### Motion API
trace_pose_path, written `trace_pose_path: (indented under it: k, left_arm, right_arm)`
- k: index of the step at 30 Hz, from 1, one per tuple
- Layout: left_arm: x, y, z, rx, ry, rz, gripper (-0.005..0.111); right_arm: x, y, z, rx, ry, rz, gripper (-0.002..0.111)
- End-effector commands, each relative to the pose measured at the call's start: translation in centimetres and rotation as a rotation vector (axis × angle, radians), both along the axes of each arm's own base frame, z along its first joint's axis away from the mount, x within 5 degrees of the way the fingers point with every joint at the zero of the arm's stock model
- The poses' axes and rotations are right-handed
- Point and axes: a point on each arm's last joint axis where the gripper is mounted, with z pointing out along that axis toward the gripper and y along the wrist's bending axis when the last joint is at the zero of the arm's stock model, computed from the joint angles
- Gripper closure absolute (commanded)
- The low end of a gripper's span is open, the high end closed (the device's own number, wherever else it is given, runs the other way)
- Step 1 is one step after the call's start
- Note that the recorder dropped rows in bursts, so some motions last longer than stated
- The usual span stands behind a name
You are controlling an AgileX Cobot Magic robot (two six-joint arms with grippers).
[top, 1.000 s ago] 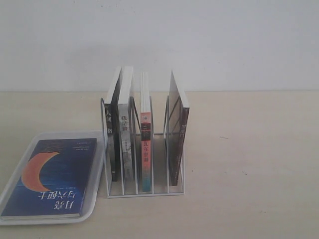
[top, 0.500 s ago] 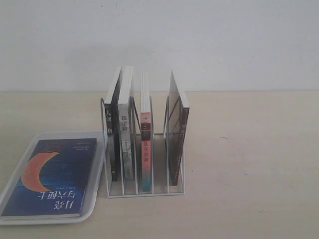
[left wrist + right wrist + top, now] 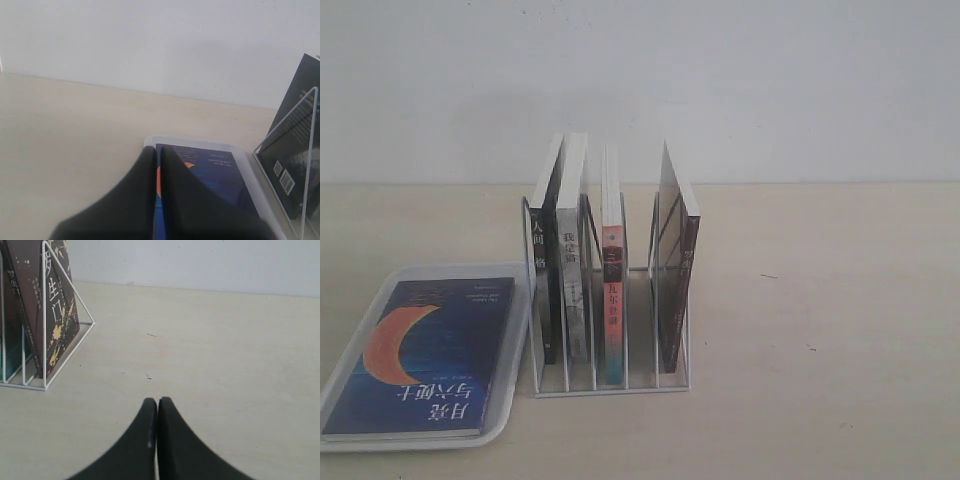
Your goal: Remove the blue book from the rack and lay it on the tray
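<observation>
Both the left gripper [image 3: 157, 155] and the right gripper [image 3: 157, 402] have their jaws together on nothing, and the blue book [image 3: 425, 355] lies flat in the tray [image 3: 498, 432], so I judge the only danger is that the left one, near it, brushes the book or the rack [image 3: 610, 390] when moving off.

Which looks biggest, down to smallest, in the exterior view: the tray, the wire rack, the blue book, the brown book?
1. tray and rack: about alike, and the tray sits nearer, so unranked.
2. blue book, lying inside the tray.
3. brown book, seen edge-on in the rack.
</observation>
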Motion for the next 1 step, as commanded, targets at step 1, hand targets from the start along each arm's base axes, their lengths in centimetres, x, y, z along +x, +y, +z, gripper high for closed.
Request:
trace_pose_path:
  k: [1]
  left_arm:
    - [0.02, 0.0, 0.17, -0.017, -0.008, 0.004, 0.103]
  right_arm:
    - [-0.01, -0.02, 0.1, 0.005, -0.011, -0.004, 0.108]
